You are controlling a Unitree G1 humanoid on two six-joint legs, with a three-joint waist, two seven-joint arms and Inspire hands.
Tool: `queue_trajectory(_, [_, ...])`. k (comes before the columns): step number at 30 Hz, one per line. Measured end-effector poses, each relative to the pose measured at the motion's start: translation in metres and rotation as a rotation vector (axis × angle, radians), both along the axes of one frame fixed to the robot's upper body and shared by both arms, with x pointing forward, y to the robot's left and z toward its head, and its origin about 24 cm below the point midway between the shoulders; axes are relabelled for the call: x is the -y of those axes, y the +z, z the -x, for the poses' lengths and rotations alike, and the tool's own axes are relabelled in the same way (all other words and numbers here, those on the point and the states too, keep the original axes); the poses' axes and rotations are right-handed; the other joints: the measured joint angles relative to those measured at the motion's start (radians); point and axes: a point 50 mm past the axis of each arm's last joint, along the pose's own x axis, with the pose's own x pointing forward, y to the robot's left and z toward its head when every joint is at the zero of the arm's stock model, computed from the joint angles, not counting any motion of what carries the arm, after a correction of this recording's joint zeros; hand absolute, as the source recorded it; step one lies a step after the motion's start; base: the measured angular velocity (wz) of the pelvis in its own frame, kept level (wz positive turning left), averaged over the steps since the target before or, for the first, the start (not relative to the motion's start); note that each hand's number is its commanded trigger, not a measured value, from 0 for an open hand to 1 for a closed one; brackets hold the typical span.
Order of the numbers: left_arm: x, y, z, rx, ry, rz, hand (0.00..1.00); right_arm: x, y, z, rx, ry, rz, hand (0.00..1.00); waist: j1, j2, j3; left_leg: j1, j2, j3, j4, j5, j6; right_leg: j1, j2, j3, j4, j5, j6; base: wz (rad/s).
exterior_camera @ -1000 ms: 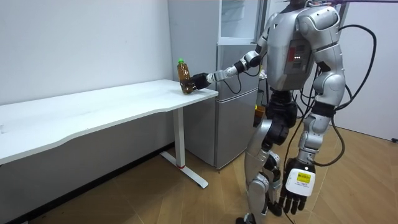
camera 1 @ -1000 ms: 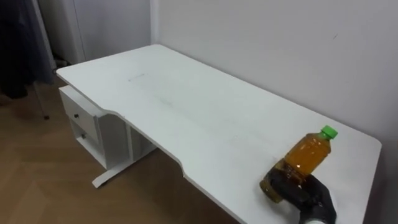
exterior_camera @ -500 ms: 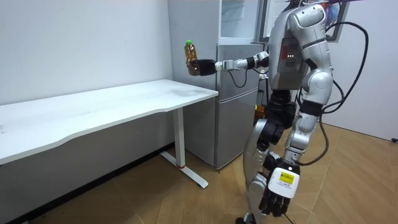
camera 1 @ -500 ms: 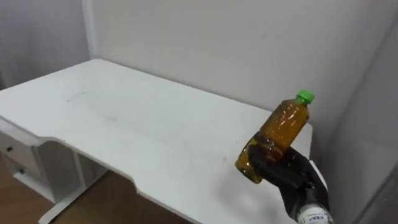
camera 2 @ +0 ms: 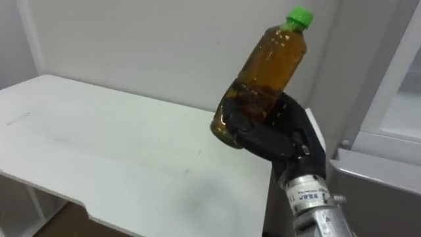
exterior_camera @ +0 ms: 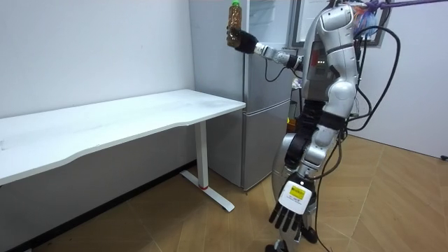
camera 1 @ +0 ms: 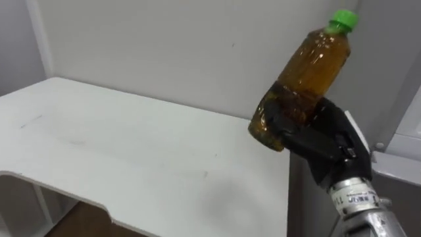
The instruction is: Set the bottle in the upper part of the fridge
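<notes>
Bottle [camera 1: 304, 82] lifted clear of worktop [camera 1: 99, 145] since earlier frame, held high beside fridge [exterior_camera: 262, 119]. Right hand [camera 1: 323, 141]: fingers [camera 1: 295, 133] wrapped round lower body, cap uppermost, tilted; height probably for upper compartment. Left hand [exterior_camera: 290, 208] hung low, fingers relaxed.

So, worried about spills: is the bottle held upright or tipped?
Tipped: the bottle leans, green cap on and pointing up toward the view's right, its lower half clasped in the right hand. The left hand hangs idle.
</notes>
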Motion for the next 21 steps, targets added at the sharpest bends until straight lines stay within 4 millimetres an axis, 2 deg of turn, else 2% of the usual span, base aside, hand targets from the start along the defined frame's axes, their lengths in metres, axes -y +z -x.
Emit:
queue_trajectory(1, [0.001, 0.0, 0.001, 0.0, 0.003, 0.003, 0.0, 0.002, 0.007, 0.002, 0.03, 0.0, 0.008, 1.0, -0.004, 0.003, 0.0023, 0.0, 0.0, 0.003, -0.001, 0.0, 0.0, -0.001, 0.001, 0.006, 0.0, 0.0, 0.0, -0.1])
queue_trajectory(5, [0.002, -0.001, 0.006, -0.02, 0.007, 0.007, 0.0, 0.012, 0.027, 0.009, 0.116, -0.019, 0.014, 1.0, -0.03, 0.009, 0.0011, 0.015, 0.002, 0.013, -0.008, 0.0, 0.0, 0.0, 0.003, 0.021, 0.003, 0.0, 0.0, -0.09])
queue_trajectory(8, [0.001, -0.001, 0.006, -0.02, 0.002, 0.0, 0.0, 0.022, 0.039, 0.013, 0.164, -0.056, 0.029, 1.0, -0.054, 0.005, -0.0017, 0.016, 0.002, 0.014, -0.007, 0.0, 0.0, 0.0, 0.003, 0.024, 0.005, 0.0, 0.0, -0.03])
queue_trajectory(12, [0.001, -0.001, 0.005, -0.02, -0.024, -0.009, 0.0, 0.031, 0.047, 0.017, 0.198, -0.103, 0.012, 1.0, -0.077, 0.003, -0.003, 0.025, 0.003, 0.022, -0.01, -0.001, 0.0, 0.008, 0.003, 0.03, 0.006, 0.0, 0.0, -0.06])
queue_trajectory(17, [-0.002, 0.001, 0.001, -0.01, -0.044, -0.022, 0.0, 0.053, 0.058, 0.023, 0.246, -0.192, -0.002, 1.0, -0.104, 0.0, -0.006, 0.033, 0.003, 0.024, -0.014, -0.003, -0.001, 0.014, 0.005, 0.035, 0.002, 0.0, 0.0, -0.01])
queue_trajectory(21, [-0.002, 0.001, 0.004, -0.016, -0.041, -0.005, 0.0, 0.067, 0.065, 0.027, 0.278, -0.243, -0.014, 1.0, -0.124, 0.003, -0.0047, 0.042, 0.004, 0.028, -0.013, -0.003, 0.0, 0.022, 0.004, 0.037, 0.003, 0.0, 0.0, -0.01])
